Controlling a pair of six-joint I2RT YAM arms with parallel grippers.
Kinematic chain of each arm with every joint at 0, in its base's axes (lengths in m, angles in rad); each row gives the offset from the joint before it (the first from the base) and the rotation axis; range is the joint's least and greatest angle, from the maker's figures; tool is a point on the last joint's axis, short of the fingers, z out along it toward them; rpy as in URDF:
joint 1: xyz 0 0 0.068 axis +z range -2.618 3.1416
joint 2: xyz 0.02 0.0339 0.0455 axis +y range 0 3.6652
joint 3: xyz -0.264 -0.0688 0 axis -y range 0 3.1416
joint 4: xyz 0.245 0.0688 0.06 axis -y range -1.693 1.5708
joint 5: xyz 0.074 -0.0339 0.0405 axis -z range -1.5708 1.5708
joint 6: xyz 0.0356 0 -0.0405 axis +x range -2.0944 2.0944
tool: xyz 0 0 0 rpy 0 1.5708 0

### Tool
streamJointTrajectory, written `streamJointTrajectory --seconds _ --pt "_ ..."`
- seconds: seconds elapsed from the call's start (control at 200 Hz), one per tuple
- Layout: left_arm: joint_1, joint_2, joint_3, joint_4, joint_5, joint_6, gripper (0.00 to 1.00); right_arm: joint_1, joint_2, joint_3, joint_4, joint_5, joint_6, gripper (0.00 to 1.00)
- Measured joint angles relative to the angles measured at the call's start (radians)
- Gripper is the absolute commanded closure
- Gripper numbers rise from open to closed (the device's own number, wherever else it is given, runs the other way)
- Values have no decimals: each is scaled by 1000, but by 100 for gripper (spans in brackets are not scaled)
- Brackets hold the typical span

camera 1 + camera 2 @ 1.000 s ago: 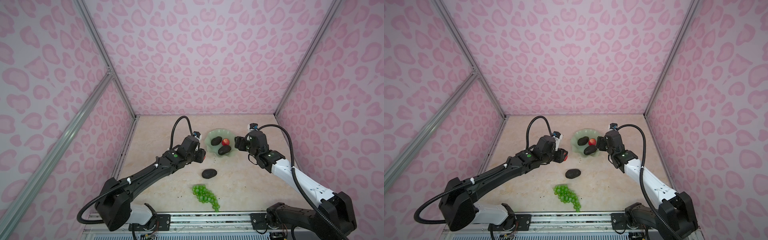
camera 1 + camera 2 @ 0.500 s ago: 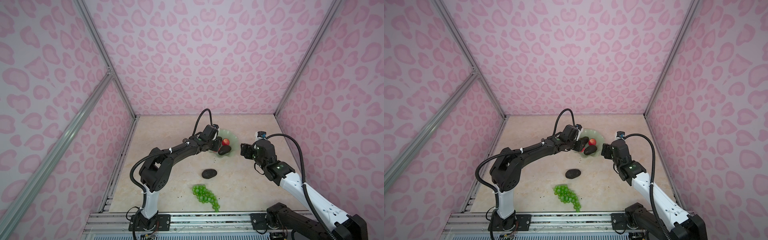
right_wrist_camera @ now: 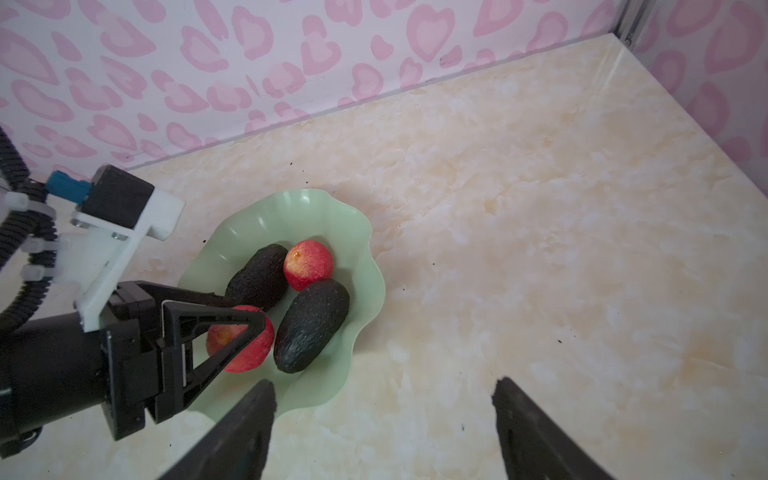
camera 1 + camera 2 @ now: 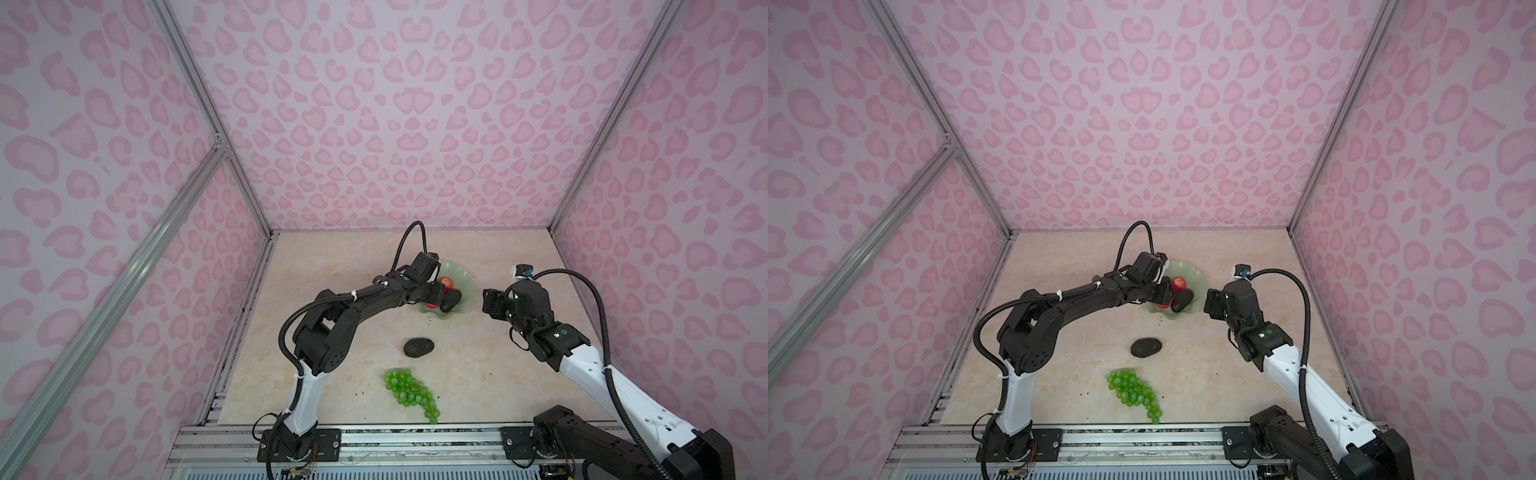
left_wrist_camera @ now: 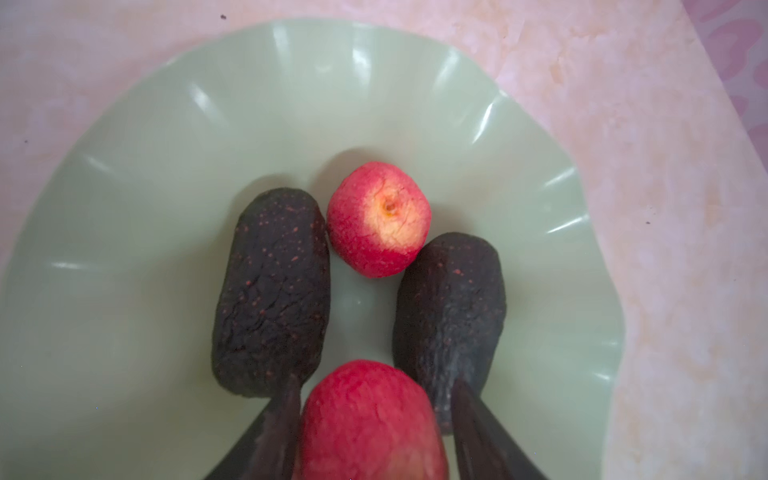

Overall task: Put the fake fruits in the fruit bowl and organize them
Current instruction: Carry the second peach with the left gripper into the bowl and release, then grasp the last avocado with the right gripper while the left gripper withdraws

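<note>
My left claw (image 5: 372, 390) is over the bowl (image 5: 124, 208). A red apple (image 5: 370, 419) sits between its fingers (image 5: 278, 428). The fingers stand a little apart around it. One finger looks like it touches the apple. By the other finger I see a thin gap. I cannot tell if the apple rests on the bottom of the bowl.

Three more fruits lie in the bowl. Two dark avocados (image 5: 272, 291) (image 5: 451, 307) lie side by side, with a space between them. The other apple (image 5: 379, 219) sits at their far ends and touches both. The apple in my claw is at their near ends.

My right claw (image 3: 384, 384) hangs just beside the bowl, on its right side in both top views. Its fingers are wide apart and nothing is between them.

Two fruits are out on the table (image 4: 353, 257). The third avocado (image 4: 419, 347) lies in front of the bowl, well apart from it. The green grapes (image 4: 409, 388) lie closer to my bases, near that avocado but not touching it.
</note>
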Motion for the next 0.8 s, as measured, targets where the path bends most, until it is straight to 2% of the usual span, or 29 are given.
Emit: streamJointTrajectory --seconds 0.265,0.525,0.625,0.8 --pt "5 -114 16 -9 3 5 30 -4 -3 2 -1 -24 -21 18" --pt "22 -470 -85 48 -95 67 28 11 0 -15 0 -188 -108 18" --pt "30 -622 -178 90 -138 97 26 85 23 -6 -9 -237 -165 18" --pt "85 -860 -426 114 -245 117 22 261 89 29 -19 -277 -263 17"
